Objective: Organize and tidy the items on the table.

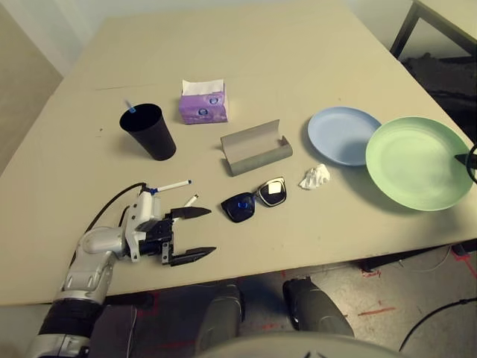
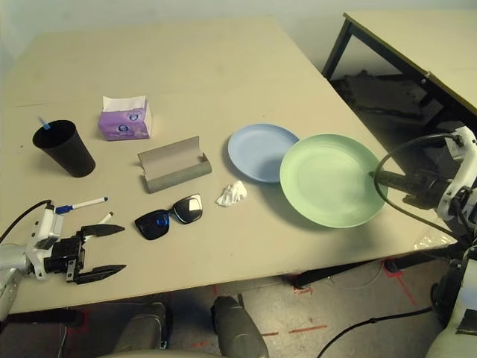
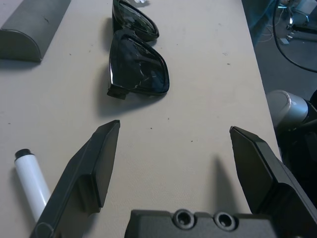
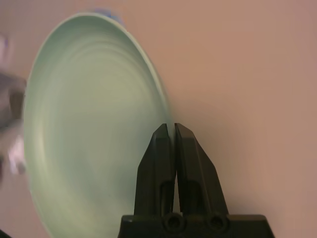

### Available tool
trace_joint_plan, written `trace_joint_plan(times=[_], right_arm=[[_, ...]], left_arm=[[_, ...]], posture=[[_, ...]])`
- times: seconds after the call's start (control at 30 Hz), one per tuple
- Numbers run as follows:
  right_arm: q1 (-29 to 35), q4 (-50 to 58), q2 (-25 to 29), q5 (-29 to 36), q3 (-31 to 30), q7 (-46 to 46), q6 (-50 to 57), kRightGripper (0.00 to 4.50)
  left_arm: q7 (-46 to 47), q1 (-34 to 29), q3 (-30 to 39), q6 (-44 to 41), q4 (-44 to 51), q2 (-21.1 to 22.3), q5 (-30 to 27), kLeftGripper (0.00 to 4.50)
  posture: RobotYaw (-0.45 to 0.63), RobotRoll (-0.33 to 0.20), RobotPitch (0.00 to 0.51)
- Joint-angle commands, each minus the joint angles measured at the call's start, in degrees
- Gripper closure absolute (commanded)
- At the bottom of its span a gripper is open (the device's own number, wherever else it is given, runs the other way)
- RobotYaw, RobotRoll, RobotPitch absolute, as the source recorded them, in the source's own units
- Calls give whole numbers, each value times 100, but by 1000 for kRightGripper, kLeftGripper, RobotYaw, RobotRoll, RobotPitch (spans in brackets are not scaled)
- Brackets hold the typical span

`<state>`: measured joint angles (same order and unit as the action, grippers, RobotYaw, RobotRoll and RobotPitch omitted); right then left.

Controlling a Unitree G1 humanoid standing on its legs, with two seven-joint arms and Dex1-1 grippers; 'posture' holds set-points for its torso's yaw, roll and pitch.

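Black sunglasses with glossy lenses, near wide-open left end effector; right end effector shut.

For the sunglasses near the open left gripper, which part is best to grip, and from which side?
Probably the bridge between the lenses of the sunglasses, from above. They lie flat and folded, with table free around them, and the bridge is the narrowest part. The left gripper is open beside them.

soft even light, faint shadows; right wrist view blurred, pinkish.
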<state>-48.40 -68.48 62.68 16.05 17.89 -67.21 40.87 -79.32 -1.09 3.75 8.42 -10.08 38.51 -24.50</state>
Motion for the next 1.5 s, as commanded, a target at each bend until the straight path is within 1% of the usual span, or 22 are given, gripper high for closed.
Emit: trace_joint_plan(times=[0.03,0.1,0.23,0.4,0.57,0.9,1.0,1.1,1.2,1.3,1.5], right_arm=[[-225,-236,83,138,159,69,695,4484],[-308,-301,72,43,70,4,783,4484],[-401,-385,-51,-180,-123,-20,576,4484],[-526,-496,-132,-298,-141,77,365,4484],[-690,-518,-219,-399,-183,39,316,4484],[-907,-593,-354,-492,-178,286,114,4484],[-934,-618,-370,-488,-133,355,109,4484],[-963,-637,-388,-482,-104,434,108,4484],[-994,-651,-412,-479,-97,489,109,4484],[-1042,-660,-450,-486,-107,530,126,4484],[-1174,-689,-513,-522,-145,574,244,4484]], left_arm=[[46,-151,8,-132,13,51,2,0],[46,-184,32,-143,27,74,-10,0],[92,-254,140,-173,74,158,-56,0],[150,-392,299,-142,80,207,-92,0],[201,-516,324,-116,143,163,-80,0],[271,-498,379,-132,171,164,-136,0],[347,-544,575,-207,243,178,-303,0],[491,-564,938,-373,404,166,-643,0],[545,-539,1144,-600,638,151,-937,0],[579,-506,1220,-811,912,139,-1143,0],[936,-175,1236,-907,1317,-76,-1261,0]], posture=[[-83,0,191],[-71,0,187],[-49,0,180],[-33,0,168],[-29,0,160],[-27,0,157],[-19,0,159],[-13,0,161],[-9,0,161],[-8,0,162],[-2,0,163]])
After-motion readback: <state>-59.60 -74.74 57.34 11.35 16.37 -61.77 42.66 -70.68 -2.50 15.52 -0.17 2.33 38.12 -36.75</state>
